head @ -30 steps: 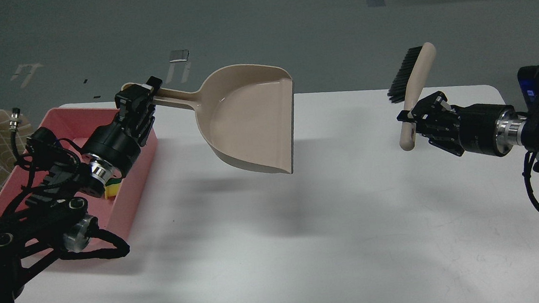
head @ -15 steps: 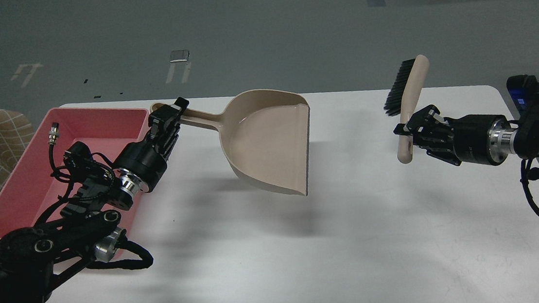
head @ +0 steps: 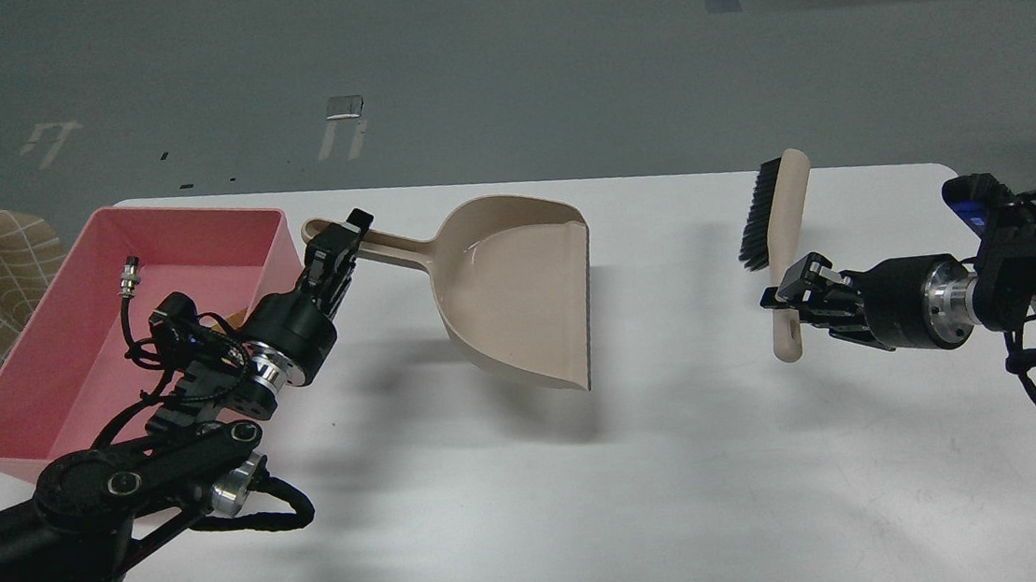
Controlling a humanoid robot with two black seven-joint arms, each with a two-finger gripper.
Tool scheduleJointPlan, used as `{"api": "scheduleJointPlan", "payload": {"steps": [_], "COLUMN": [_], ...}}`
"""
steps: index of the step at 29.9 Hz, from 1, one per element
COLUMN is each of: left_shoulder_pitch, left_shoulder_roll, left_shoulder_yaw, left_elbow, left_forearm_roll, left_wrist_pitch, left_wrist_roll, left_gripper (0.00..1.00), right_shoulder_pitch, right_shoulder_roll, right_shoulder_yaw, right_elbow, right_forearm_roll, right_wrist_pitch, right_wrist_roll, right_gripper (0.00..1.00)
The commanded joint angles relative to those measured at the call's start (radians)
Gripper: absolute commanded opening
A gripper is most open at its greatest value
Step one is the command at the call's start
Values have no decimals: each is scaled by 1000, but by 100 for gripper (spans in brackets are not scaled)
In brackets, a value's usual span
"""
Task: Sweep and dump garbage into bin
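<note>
Garbage is mostly out of your sight; dustpan and brush are both in hand above the table.

You see only part of one scrap, in the pink bin: the dustpan (head: 518, 291) is bare, and your left arm hides part of the pink bin (head: 63, 340) floor, where the other may lie. Judge them light, soft and easy to scatter. The pan looks stiff, light plastic; your left gripper (head: 341, 250) is clamped on its long handle. Your right gripper (head: 795, 295) is closed round the brush (head: 781, 240) handle, bristles facing left.
</note>
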Motion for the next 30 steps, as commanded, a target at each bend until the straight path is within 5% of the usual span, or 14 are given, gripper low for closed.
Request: {"api": "scheduleJointPlan", "payload": {"steps": [1,30], "left_shoulder_pitch": [1,41], "left_shoulder_roll": [-17,-125], "left_shoulder_yaw": [4,24], "left_elbow": [0,87], "left_forearm_roll": [0,-1], "left_wrist_pitch": [6,33], "left_wrist_roll": [0,0], "left_gripper": [0,0], "right_shoulder_pitch": [7,85], "right_shoulder_roll": [-5,-32], "right_shoulder_yaw": [-31,-171], "right_elbow": [4,-4], "right_forearm_roll": [-16,-48], "right_wrist_pitch": [0,0], "right_wrist_roll": [-2,-8], "right_gripper": [0,0]}}
